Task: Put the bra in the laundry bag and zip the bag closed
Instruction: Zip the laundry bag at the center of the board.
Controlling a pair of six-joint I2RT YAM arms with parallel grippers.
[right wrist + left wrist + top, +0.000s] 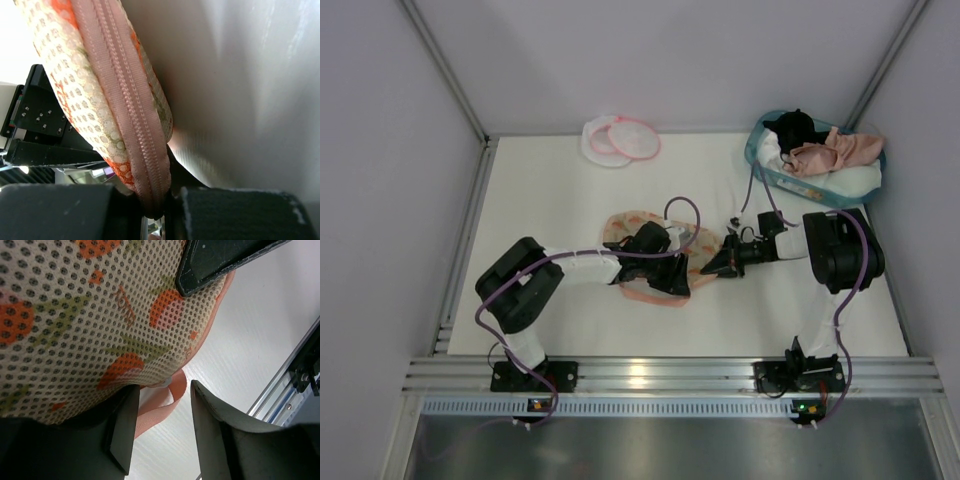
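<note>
A salmon-pink garment (832, 152) lies on top of a teal basket (756, 152) at the back right. A round white mesh piece with a pink rim lies flat at the back of the table, away from both arms. Mid-table lies the laundry bag, an orange-printed mesh padded piece (628, 222) (75, 315) with a pink zipper (125, 100). My right gripper (710, 264) (155, 210) is shut on that piece's zipper edge. My left gripper (672, 278) (164, 390) is open at the piece's near edge, one finger under the mesh, with a pink strap loop (172, 392) beside it.
The basket also holds a black garment (796, 128) and white cloth (850, 180). Grey walls close in the table at the back and sides. An aluminium rail (660, 375) runs along the near edge by the arm bases.
</note>
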